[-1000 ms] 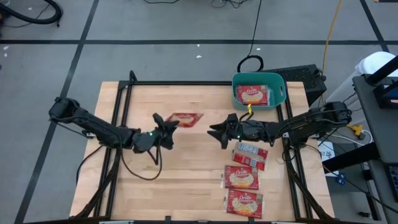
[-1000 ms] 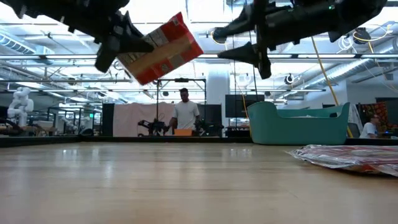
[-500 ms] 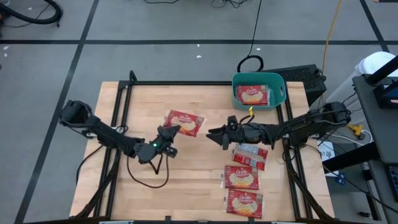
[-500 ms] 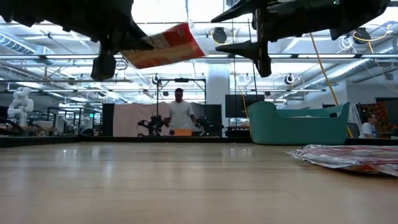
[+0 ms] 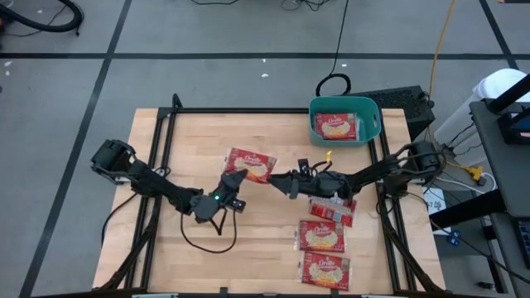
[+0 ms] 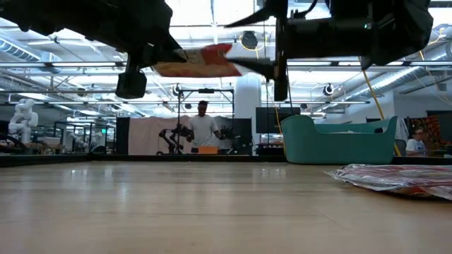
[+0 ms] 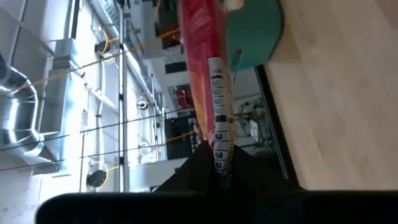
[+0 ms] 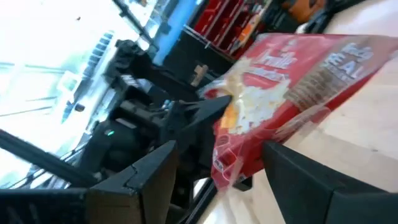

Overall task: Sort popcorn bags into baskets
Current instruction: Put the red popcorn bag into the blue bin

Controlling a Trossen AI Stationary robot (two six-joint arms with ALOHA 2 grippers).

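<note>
My left gripper [image 5: 231,182] is shut on a red popcorn bag [image 5: 251,164] held above the table's middle, picture face up. The bag also shows in the low view [image 6: 201,62] and edge-on in the left wrist view [image 7: 208,74]. My right gripper [image 5: 284,180] is open at the bag's right edge. In the right wrist view its fingers [image 8: 149,177] stand on either side of the bag's near corner [image 8: 233,168]. I cannot tell whether they touch it. The teal basket [image 5: 373,124] at the far right holds one bag [image 5: 337,126]. My left gripper pinches the bag between its two fingers at the near left end, on the sealed edge [image 7: 219,155]. The fingers come from the table's near left, about level. The bag is lifted clear of the table and lies nearly level, reaching away from the fingers toward my right gripper.
Three more red bags lie flat on the table's near right: one [image 5: 333,205] under my right arm, one [image 5: 321,236] nearer, one [image 5: 325,271] by the front edge. A black frame [image 5: 161,141] borders the table. A person [image 6: 203,130] stands far behind.
My left gripper has gone toward the table's near right and turned, so the bag has tipped from steeply tilted to nearly level, picture face up. My right gripper has stayed open and gone toward the table's left, up to the bag's right edge.
</note>
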